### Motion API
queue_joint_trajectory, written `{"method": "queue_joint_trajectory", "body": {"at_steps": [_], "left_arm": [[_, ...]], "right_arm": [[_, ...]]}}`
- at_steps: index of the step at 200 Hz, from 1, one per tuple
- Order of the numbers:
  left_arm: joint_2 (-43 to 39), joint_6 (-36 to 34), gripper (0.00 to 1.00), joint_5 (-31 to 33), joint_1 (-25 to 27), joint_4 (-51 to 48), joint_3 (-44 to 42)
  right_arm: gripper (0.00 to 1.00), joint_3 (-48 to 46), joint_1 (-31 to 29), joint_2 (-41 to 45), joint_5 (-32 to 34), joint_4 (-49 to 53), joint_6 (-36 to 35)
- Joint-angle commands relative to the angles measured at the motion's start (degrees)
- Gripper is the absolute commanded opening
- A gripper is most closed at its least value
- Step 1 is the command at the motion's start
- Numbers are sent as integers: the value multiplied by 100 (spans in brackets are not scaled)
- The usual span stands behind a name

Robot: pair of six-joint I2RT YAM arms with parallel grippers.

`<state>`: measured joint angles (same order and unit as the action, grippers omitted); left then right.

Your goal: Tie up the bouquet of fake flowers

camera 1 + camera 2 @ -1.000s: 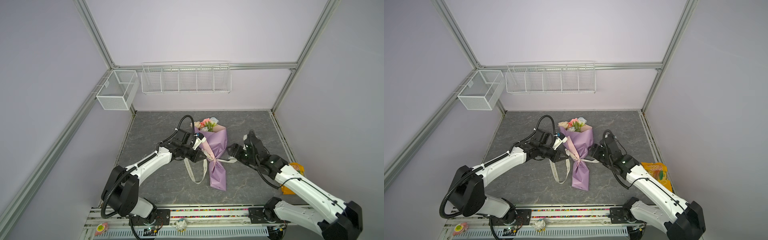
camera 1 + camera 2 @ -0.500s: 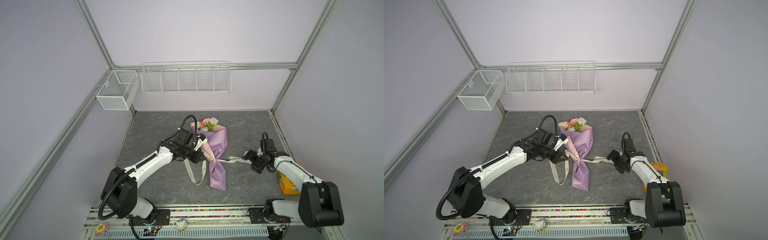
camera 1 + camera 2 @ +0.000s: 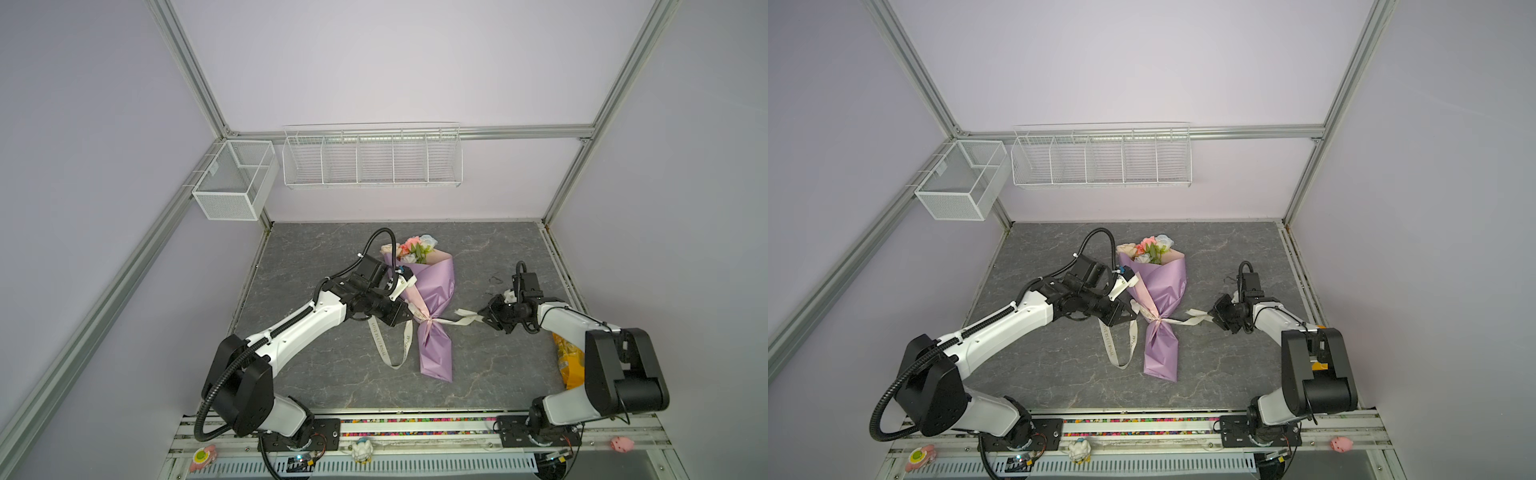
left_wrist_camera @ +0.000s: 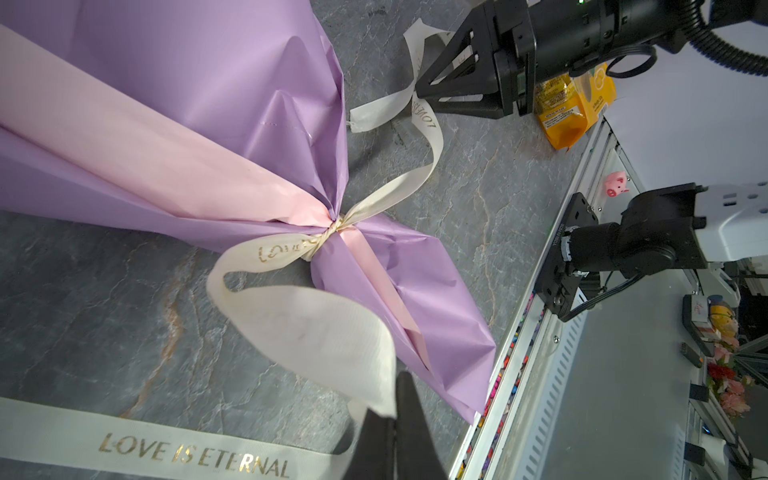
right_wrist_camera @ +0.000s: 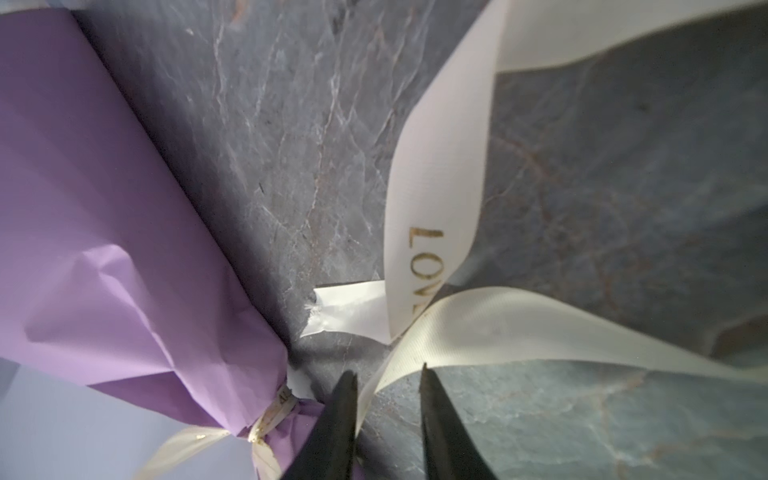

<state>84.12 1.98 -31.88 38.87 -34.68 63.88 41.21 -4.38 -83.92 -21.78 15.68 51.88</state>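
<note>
The bouquet of fake flowers (image 3: 432, 291) (image 3: 1163, 286) lies on the grey mat in lilac-and-pink paper, blooms toward the back wall. A cream printed ribbon (image 4: 316, 328) is knotted round its narrow waist (image 3: 430, 322). My left gripper (image 3: 409, 316) (image 4: 392, 415) sits just left of the knot, shut on a loop of that ribbon. One long tail (image 3: 390, 353) trails toward the front. My right gripper (image 3: 482, 320) (image 5: 386, 382) is right of the bouquet at the ribbon's other end (image 5: 432, 249). Its jaws stand narrowly apart, with the ribbon running between them against one finger.
A yellow snack bag (image 3: 569, 357) lies by the right arm at the mat's right edge. A wire shelf (image 3: 372, 156) and a mesh basket (image 3: 232, 183) hang on the back and left walls. A small dark scrap (image 3: 494, 277) lies behind the right gripper.
The right arm folded and drew its gripper away from the bouquet to the ribbon's right end. Its jaws have narrowed from wide to a small gap. The left gripper stayed put.
</note>
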Motion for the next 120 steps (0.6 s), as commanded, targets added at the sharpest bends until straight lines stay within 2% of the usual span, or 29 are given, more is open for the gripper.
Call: {"method": "queue_joint_trajectory", "body": {"at_steps": [1, 10, 32, 40, 51, 64, 73, 102, 120], "left_arm": [[-62, -138, 0, 68, 49, -104, 201], [-63, -136, 0, 76, 62, -96, 199], [-60, -147, 0, 72, 68, -73, 191], [-53, -132, 0, 76, 74, -58, 195], [-48, -128, 0, 77, 84, -66, 196], [-53, -126, 0, 94, 102, -67, 193], [-70, -120, 0, 124, 120, -58, 182], [-97, -154, 0, 206, 151, -127, 158], [-131, -172, 0, 209, 156, -154, 125]], "right_arm": [[10, 66, -24, 561, 193, 2, -1], [6, 124, -67, 795, 283, 42, -42], [8, 401, -198, 1155, 697, 533, -152], [14, 496, -233, 1176, 852, 794, -146], [32, 537, -255, 1133, 954, 981, -158], [50, 521, -252, 980, 1115, 1143, -205], [56, 543, -239, 864, 1197, 1254, -334], [62, 880, -217, 448, 2193, 2122, -1005], [63, 878, -106, 306, 2554, 2354, -1283]]}}
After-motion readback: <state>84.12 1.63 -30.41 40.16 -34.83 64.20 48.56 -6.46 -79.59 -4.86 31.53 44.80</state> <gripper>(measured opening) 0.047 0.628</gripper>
